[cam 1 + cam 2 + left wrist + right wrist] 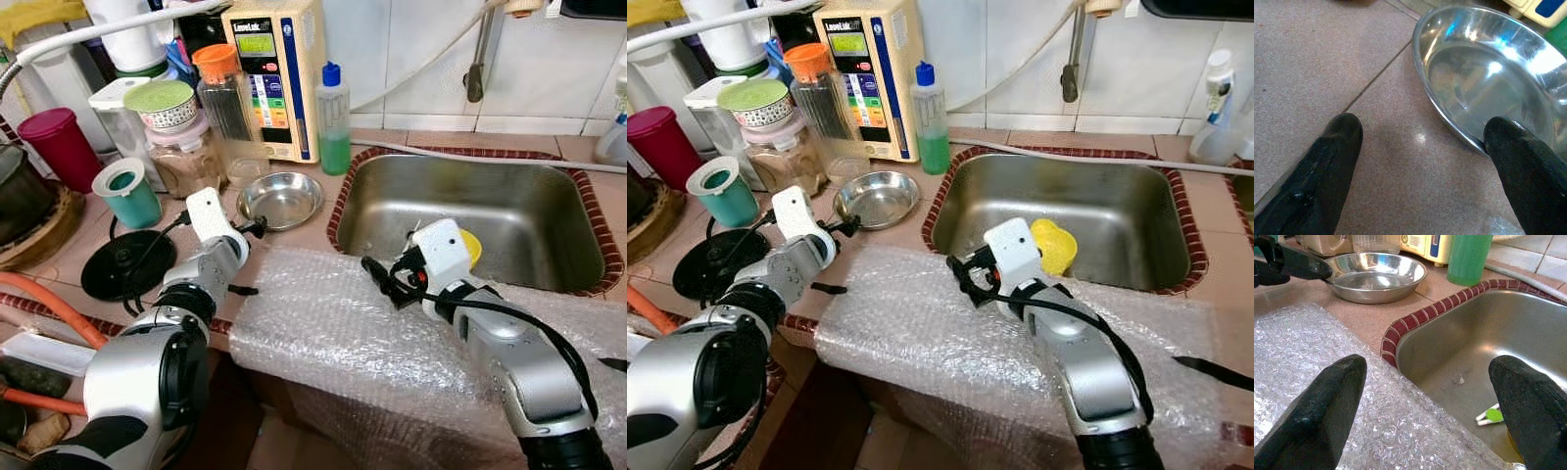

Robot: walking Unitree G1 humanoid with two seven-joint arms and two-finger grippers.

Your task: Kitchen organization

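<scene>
**Steel bowl at the left fingertips, not yet held**

Steel bowl [281,200] sits on the tiled counter [83,235] just left of the sink [470,220], in front of the water-ioniser unit [277,73]. Bowl looks empty and dry; being round, it has no long axis to line up with.

Left gripper [1420,142] is much the nearer hand. Fingers spread wide. In the left wrist view one fingertip [1508,134] lies against the near rim of the bowl; the other [1344,129] rests over bare tile, well off the bowl. So the bowl lies ahead and to one side of the gap, not between the fingers. Judgement: a rim pinch would need one finger over the lip and one outside it. The shallow polished wall may slip.

Right gripper [384,279] hovers over the bubble wrap [392,333] at the sink's front edge, fingers wide, holding nothing.

Containers, relative to the bowl:
- Green detergent bottle [333,122], to the right behind, roughly a third full.
- Orange-capped clear jar [227,108], behind.
- Jar of brown powder [184,162], to the left behind, carrying a lidded patterned tub [163,103].
- Teal cup [130,191], further left.
- Sink holds a yellow object [1054,245] and a small green-and-white item [1488,415].
</scene>
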